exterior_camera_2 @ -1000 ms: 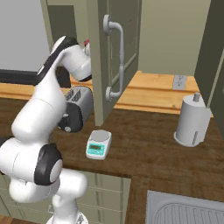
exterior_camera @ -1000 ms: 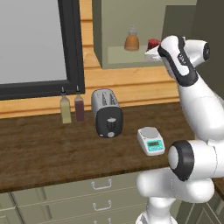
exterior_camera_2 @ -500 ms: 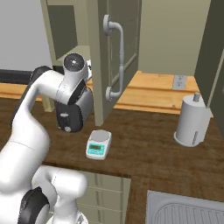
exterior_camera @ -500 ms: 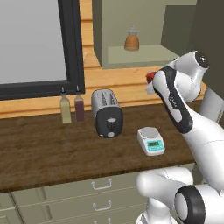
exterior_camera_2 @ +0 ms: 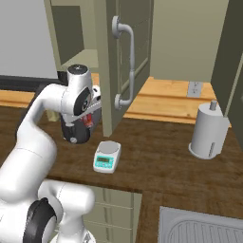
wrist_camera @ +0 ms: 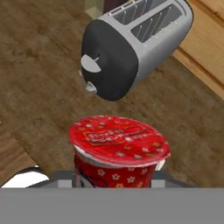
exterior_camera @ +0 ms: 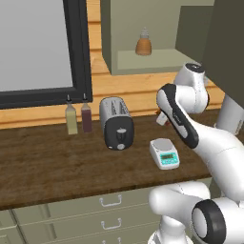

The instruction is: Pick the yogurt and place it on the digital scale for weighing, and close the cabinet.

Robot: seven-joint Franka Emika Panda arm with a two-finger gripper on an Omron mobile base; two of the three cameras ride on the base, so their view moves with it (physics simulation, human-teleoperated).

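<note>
Hand view: yogurt (wrist_camera: 119, 151) sits low centre, red lid toward the camera, pinched in the jaws and held above the brown tabletop (wrist_camera: 39, 83). Toaster (wrist_camera: 131, 43) lies beyond it, upper centre. Right base view: gripper (exterior_camera_2: 90, 116) left of centre, red cup in it, beside the toaster. Digital scale (exterior_camera_2: 107, 156) stands lower centre on the tabletop, plate bare. Cabinet (exterior_camera_2: 124, 57) door hangs open, upper centre.
</note>
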